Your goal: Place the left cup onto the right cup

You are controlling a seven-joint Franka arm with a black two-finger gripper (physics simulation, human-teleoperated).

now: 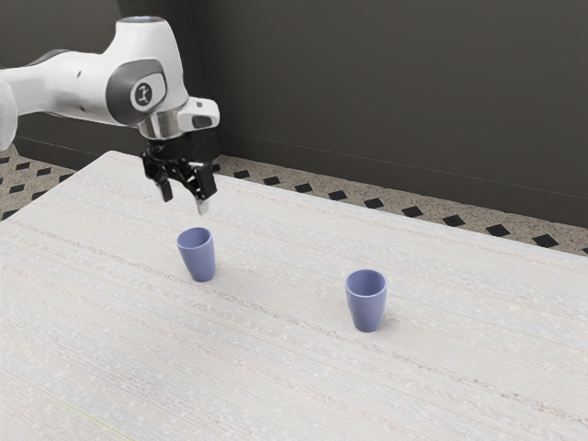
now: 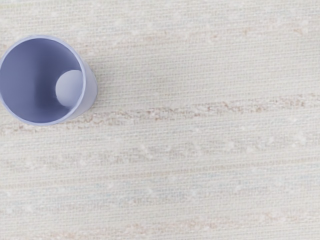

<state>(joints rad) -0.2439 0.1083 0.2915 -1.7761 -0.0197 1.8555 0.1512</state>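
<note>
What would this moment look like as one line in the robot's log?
step: pre-grasp | gripper: open, above left cup, not touching | right cup: upright, apart | stacked: not yet

I count two blue cups, the left cup (image 1: 197, 254) and the right cup (image 1: 366, 299), on one pale table (image 1: 276, 386), plus one arm (image 1: 92, 87) with one gripper (image 1: 186, 200).

The arm (image 1: 78, 84) is glossy white with rounded links, a grey joint cap (image 1: 138, 92) bearing a small round mark, and a black two-fingered claw (image 1: 186, 197).
</note>
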